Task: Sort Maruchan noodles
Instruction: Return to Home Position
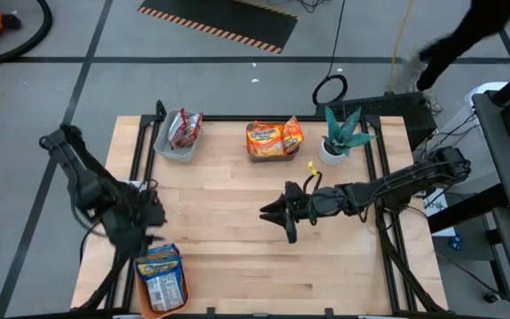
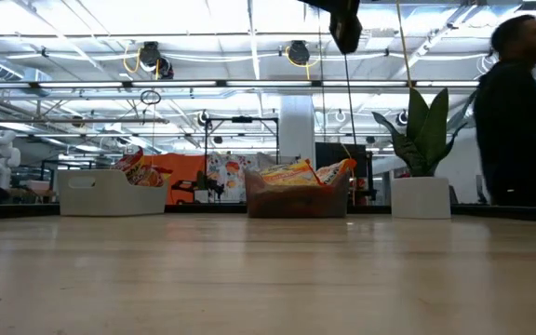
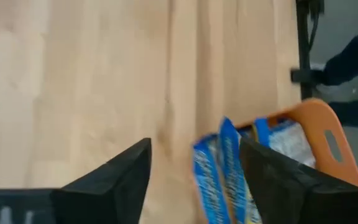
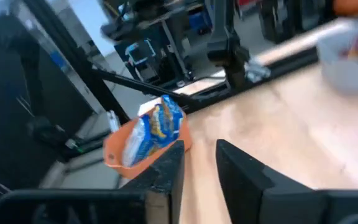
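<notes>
Blue-and-yellow noodle packets (image 1: 160, 276) stand on edge in an orange tray (image 1: 142, 292) at the table's near left corner; they also show in the left wrist view (image 3: 222, 168) and the right wrist view (image 4: 157, 124). Red packets (image 1: 184, 128) sit in a white bin (image 1: 171, 151) at the far left. Orange packets (image 1: 273, 137) fill a dark bin (image 2: 296, 200) at the far middle. My left gripper (image 1: 149, 217) is open and empty, just beyond the tray's far end (image 3: 194, 146). My right gripper (image 1: 277, 217) hangs open and empty over the table's middle (image 4: 199, 146).
A potted green plant (image 1: 342, 133) stands at the far right of the table, next to the orange packets. A person (image 2: 519, 112) moves beyond the far right corner. Bare wood lies between the two grippers and along the near edge.
</notes>
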Controlling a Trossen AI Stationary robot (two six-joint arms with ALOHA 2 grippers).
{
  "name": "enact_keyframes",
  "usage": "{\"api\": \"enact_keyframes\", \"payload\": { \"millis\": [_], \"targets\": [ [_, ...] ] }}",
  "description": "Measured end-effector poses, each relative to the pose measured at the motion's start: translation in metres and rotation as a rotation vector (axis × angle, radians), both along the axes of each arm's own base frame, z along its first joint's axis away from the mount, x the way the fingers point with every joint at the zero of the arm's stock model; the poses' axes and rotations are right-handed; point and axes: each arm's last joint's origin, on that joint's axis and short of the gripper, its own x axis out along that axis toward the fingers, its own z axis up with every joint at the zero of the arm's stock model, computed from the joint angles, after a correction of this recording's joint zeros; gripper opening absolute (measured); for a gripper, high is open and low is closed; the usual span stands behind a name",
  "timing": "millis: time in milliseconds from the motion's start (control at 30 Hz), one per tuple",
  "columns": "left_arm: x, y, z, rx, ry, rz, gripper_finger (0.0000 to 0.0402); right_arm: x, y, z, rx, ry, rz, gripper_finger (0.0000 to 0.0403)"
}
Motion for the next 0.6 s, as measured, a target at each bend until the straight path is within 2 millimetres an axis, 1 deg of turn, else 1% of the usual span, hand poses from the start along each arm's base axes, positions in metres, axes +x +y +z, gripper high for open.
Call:
{"api": "enact_keyframes", "payload": {
  "millis": [100, 200, 267, 367, 433, 500, 600],
  "targets": [
    [-0.001, 0.023, 0.010, 0.013, -0.069, 0.000, 0.0216, 0.001, -0.001, 0.001, -0.135, -0.021, 0.023, 0.0069],
    [-0.003, 0.043, 0.018, 0.040, -0.140, 0.016, 0.0180, 0.001, -0.003, 0.001, -0.188, -0.027, 0.030, 0.0043],
    [-0.005, 0.053, 0.023, 0.065, -0.198, 0.016, 0.0155, 0.002, -0.005, 0.002, -0.204, -0.030, 0.024, 0.0027],
    [-0.006, 0.064, 0.029, 0.132, -0.285, 0.049, 0.0122, 0.003, -0.013, 0.001, -0.235, -0.029, 0.006, 0.0005],
    [-0.007, 0.070, 0.032, 0.186, -0.328, 0.095, 0.0110, 0.004, -0.019, 0.003, -0.256, -0.031, -0.005, 0.0003],
    [-0.006, 0.073, 0.033, 0.210, -0.349, 0.135, 0.0107, 0.003, -0.026, 0.006, -0.278, -0.040, -0.014, 0.0005],
    [-0.004, 0.075, 0.033, 0.210, -0.350, 0.161, 0.0106, -0.001, -0.040, 0.014, -0.348, -0.064, 0.020, 0.0002]
  ]
}}
